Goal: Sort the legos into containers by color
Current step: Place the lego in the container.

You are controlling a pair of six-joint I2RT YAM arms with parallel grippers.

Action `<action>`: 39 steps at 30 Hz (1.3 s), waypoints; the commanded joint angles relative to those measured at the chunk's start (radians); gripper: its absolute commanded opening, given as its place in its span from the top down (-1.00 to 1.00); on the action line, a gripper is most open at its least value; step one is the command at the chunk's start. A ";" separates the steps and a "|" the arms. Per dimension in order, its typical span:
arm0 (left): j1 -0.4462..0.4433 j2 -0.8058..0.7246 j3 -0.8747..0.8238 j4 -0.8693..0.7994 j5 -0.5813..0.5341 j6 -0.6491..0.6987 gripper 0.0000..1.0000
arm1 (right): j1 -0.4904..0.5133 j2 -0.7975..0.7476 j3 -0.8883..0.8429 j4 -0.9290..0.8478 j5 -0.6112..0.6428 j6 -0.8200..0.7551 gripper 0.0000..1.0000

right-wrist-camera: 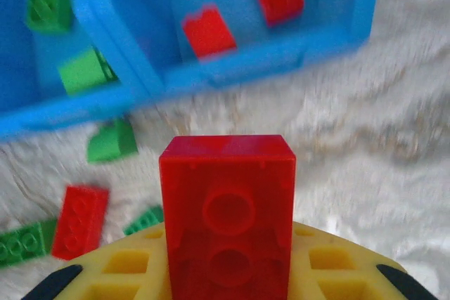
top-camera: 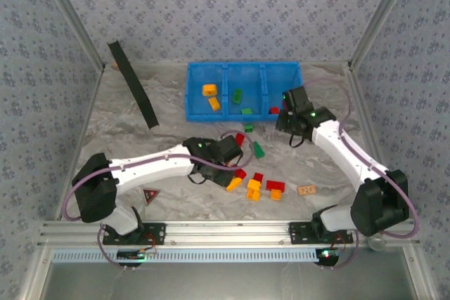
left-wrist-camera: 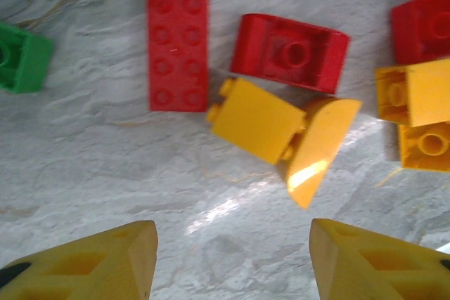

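My right gripper [right-wrist-camera: 226, 275] is shut on a red lego [right-wrist-camera: 226, 209] and hovers just short of the blue tray [right-wrist-camera: 232, 67]; in the top view this gripper [top-camera: 287, 112] sits at the tray's right front corner. Of the containers, the right one holds red legos [right-wrist-camera: 208, 31], the middle one green legos [right-wrist-camera: 83, 69] and the left one orange legos [top-camera: 209, 90]. My left gripper [left-wrist-camera: 232, 261] is open, low over the marble, with nothing between its fingers. Just ahead of it lie a yellow lego [left-wrist-camera: 256, 119], a yellow wedge [left-wrist-camera: 318, 142], a flat red lego [left-wrist-camera: 178, 48] and a red arch [left-wrist-camera: 290, 52].
More loose legos lie mid-table: red [top-camera: 240, 138], green [top-camera: 258, 150], orange [top-camera: 253, 189]. A tan wooden piece [top-camera: 306, 190] rests at front right. A black strip [top-camera: 133, 83] leans at back left. A red triangle [top-camera: 149, 195] lies by the left arm's base.
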 commanded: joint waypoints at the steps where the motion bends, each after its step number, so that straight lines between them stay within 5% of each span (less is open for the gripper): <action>1: -0.032 0.042 0.001 0.065 -0.008 -0.005 -0.19 | -0.026 0.072 0.127 -0.033 -0.008 -0.151 0.49; 9: -0.072 0.131 -0.010 0.126 0.040 -0.013 -0.19 | -0.071 0.259 0.334 -0.027 -0.017 -0.256 0.49; 33: -0.072 0.283 0.000 0.216 0.058 0.015 -0.15 | -0.113 0.588 0.503 0.043 -0.014 -0.321 0.33; 39: -0.072 0.309 0.023 0.214 0.069 0.021 0.12 | -0.113 0.613 0.499 0.031 -0.011 -0.317 0.25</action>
